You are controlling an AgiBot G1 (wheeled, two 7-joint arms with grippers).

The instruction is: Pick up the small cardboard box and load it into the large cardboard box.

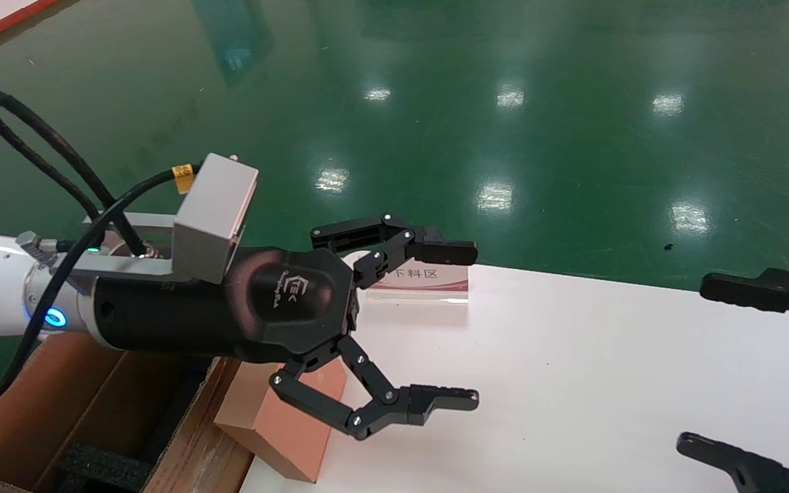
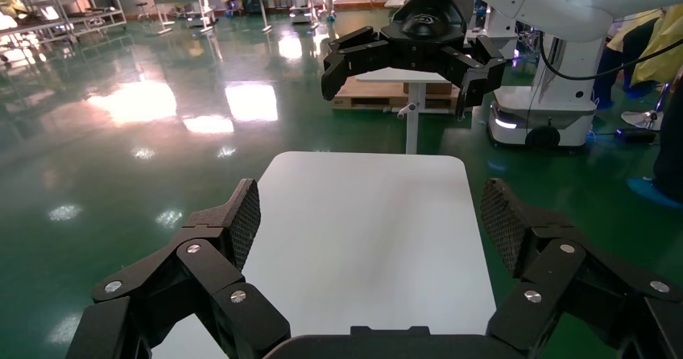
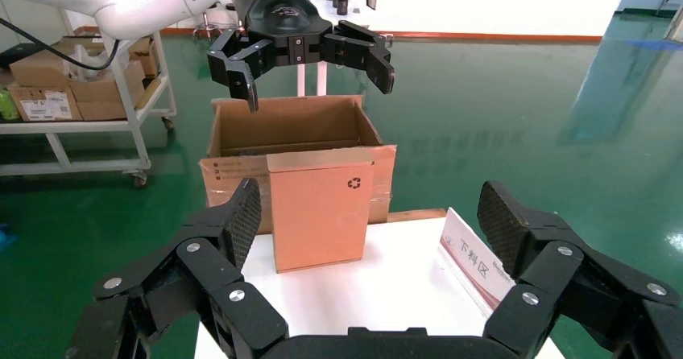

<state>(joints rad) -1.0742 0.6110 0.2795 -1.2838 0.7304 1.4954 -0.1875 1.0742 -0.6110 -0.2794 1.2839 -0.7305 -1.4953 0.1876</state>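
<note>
The small cardboard box [image 1: 283, 419] [image 3: 319, 212] stands upright on the white table's left edge, its recycling symbol facing my right gripper. Right behind it, off the table, is the large cardboard box [image 1: 45, 404] [image 3: 291, 125], open, with black foam inside. My left gripper [image 1: 468, 324] [image 2: 372, 218] hangs open and empty in the air, above and just past the small box. My right gripper [image 1: 699, 363] [image 3: 370, 214] stands open at the table's right side, pointing at the small box from a distance.
A white-and-red sign card [image 1: 423, 282] [image 3: 475, 261] stands near the table's far edge. The white table [image 1: 572, 383] lies between the grippers. Glossy green floor surrounds it, and a shelf cart with boxes [image 3: 72, 93] stands farther off.
</note>
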